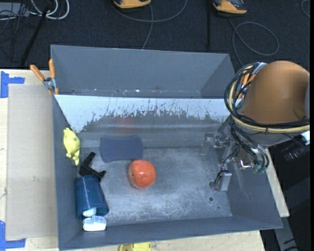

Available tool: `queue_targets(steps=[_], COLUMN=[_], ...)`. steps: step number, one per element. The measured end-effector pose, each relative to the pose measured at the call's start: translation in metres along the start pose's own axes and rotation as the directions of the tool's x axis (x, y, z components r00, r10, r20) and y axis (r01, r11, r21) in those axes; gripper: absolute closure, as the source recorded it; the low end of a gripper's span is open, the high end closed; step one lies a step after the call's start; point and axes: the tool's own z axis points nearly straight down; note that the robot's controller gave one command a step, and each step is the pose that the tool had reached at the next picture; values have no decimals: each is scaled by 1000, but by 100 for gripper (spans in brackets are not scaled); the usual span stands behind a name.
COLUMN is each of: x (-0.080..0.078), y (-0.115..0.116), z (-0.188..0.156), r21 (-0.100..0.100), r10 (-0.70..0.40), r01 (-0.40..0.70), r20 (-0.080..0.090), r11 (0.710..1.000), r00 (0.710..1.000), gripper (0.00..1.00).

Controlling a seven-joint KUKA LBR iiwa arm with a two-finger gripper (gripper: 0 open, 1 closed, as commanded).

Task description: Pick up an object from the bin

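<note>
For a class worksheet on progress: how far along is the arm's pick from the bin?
Done: the claw is down inside the bin, near its right wall. In hand: nothing shows in it. Left: the whole pick; the orange ball, blue bottle, yellow toy and dark pad lie apart from it.

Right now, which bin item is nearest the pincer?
The orange ball, mid-floor. The grey pad, blue bottle and yellow toy all lie farther left, away from the pincer.
</note>
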Motion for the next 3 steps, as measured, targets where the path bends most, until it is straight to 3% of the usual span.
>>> queue_targets(steps=[1,2,3], x=[-1,-31,-44], y=[0,36,65], z=[-4,41,101], r21=[0,2,0], r10=[-1,-33,-52], r01=[1,33,52], r20=[9,18,11], r11=[1000,999,999], r00=[1000,999,999], gripper=[0,0,0])
